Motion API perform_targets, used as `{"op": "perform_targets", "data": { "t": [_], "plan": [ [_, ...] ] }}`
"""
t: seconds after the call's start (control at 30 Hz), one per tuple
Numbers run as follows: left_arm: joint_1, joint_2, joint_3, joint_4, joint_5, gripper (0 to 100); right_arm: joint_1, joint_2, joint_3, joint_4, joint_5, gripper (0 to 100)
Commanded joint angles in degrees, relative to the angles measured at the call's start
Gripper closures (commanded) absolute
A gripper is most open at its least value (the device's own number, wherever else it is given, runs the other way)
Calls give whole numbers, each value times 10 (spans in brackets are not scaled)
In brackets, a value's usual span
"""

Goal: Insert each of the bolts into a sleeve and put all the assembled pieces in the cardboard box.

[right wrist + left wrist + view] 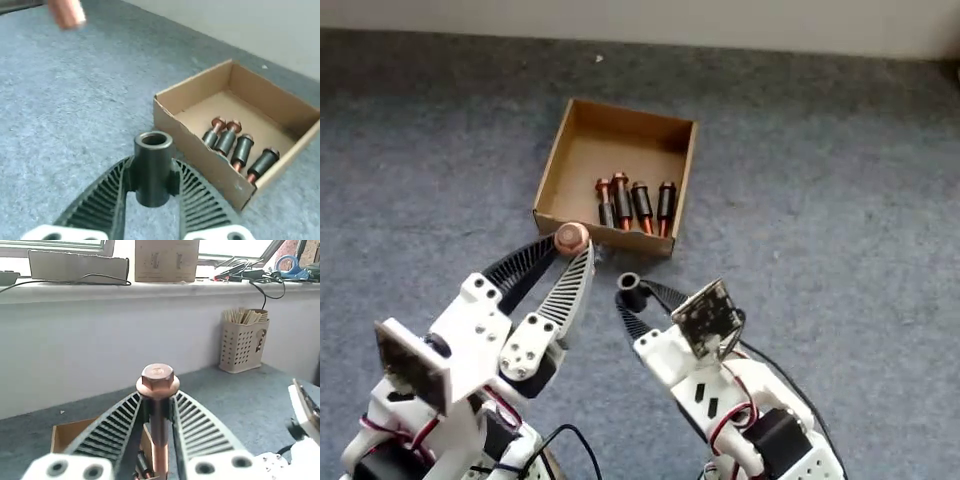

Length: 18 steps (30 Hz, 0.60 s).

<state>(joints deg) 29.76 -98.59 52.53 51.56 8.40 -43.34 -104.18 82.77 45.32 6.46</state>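
Left hand [576,247] is clamped on the bolt [571,238], head pointing up. Right hand [631,298] just beside it grips the sleeve [628,283], bore open the same way.

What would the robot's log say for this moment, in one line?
left gripper: shut on bolt | right gripper: shut on sleeve | box: four assembled pieces inside | bolt, sleeve: apart

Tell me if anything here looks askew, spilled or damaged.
Nothing stands out. Four assembled pieces lie side by side in the cardboard box, whose walls look intact. The left gripper holds a bolt upright, and the right gripper holds a sleeve upright with its bore open upward.
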Motion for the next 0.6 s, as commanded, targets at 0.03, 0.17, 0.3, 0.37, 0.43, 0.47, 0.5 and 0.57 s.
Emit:
{"op": "perform_targets", "data": {
  "t": [0.03, 0.17, 0.3, 0.37, 0.43, 0.47, 0.5, 0.57],
  "plan": [
    [4, -10, 2, -18, 38, 995, -40, -8, -6, -78, 46, 993],
    [4, -10, 17, -31, 48, 995, -50, -8, -6, -116, 48, 993],
    [3, -10, 41, -51, 62, 995, -59, -8, -6, -124, 48, 993],
    [3, -10, 56, -57, 62, 995, -59, -8, -7, -124, 48, 993],
    [3, -10, 65, -58, 62, 995, -58, -8, -7, -140, 48, 993],
    [3, -10, 65, -58, 62, 995, -58, -8, -6, -145, 48, 993],
    [3, -10, 66, -58, 61, 995, -58, -8, -5, -147, 48, 993],
    [3, -10, 66, -56, 59, 995, -58, -8, -5, -150, 48, 993]
  ]
}}
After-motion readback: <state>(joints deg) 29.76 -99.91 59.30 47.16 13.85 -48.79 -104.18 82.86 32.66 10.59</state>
